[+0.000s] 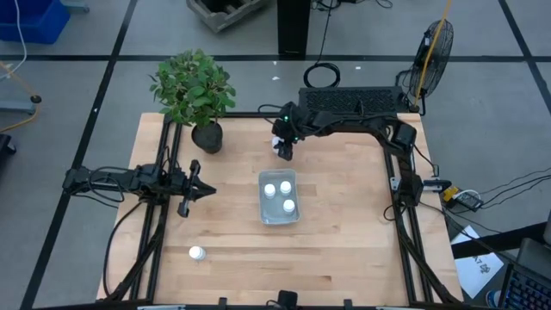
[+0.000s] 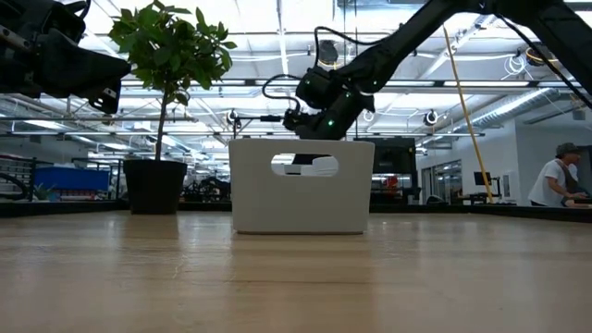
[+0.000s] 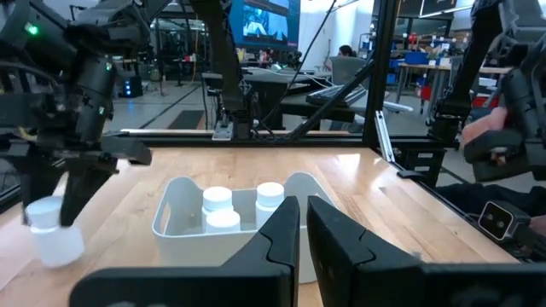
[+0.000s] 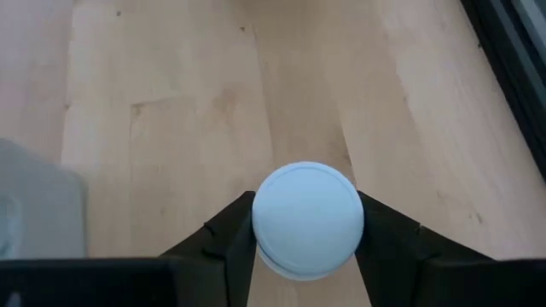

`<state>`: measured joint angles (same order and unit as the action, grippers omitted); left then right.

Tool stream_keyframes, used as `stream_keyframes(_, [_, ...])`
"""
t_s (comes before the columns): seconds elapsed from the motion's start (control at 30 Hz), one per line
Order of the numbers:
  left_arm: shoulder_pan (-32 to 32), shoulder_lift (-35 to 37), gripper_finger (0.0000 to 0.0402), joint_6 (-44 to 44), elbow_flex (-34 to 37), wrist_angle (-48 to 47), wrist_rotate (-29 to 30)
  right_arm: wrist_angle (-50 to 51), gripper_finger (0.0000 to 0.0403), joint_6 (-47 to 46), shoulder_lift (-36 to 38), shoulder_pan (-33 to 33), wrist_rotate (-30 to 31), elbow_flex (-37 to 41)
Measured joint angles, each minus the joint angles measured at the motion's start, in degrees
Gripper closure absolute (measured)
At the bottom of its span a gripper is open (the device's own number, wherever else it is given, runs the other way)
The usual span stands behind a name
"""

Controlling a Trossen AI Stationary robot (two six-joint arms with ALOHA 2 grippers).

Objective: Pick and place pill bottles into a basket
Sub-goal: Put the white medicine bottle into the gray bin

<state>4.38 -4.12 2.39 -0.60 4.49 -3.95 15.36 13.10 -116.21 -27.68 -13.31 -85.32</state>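
Right gripper (image 4: pixel 305 223) is clamped on a white bottle (image 4: pixel 307 220), fingers touching both sides; the basket (image 1: pixel 279 198) lies just beside it. Left gripper (image 3: pixel 300 228) is nearly closed, holding nothing.

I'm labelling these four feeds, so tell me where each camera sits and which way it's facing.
High: overhead, facing straight down on the table; shows both arms.
Low: at tabletop height, facing level across at the basket; right arm behind it.
Left wrist: on the left arm, facing the basket past the shut left pincer.
Right wrist: on the right arm, facing down; the right pincer clamps a pill bottle.
Shared: high and left wrist both show three bottles in the basket.
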Motion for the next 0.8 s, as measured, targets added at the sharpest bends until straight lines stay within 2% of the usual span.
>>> stream_keyframes(0.2, [0.0,0.0,0.0371,0.0,0.0,0.0,0.0,0.5,0.0253,0.3,4.4,0.9,0.0,0.0])
stream_keyframes(0.47, [0.0,0.0,0.0371,0.0,0.0,0.0,0.9,4.4,0.0253,-1.0,14.2,5.1,0.1,0.0])
stream_keyframes(0.73, [0.0,0.0,0.0371,0.0,0.0,0.0,1.0,7.8,0.0253,-3.4,22.6,14.1,0.2,0.0])
stream_keyframes(0.8, [0.0,0.0,0.0371,0.0,0.0,0.0,1.0,8.5,0.0253,-3.2,23.6,17.4,2.4,0.0])
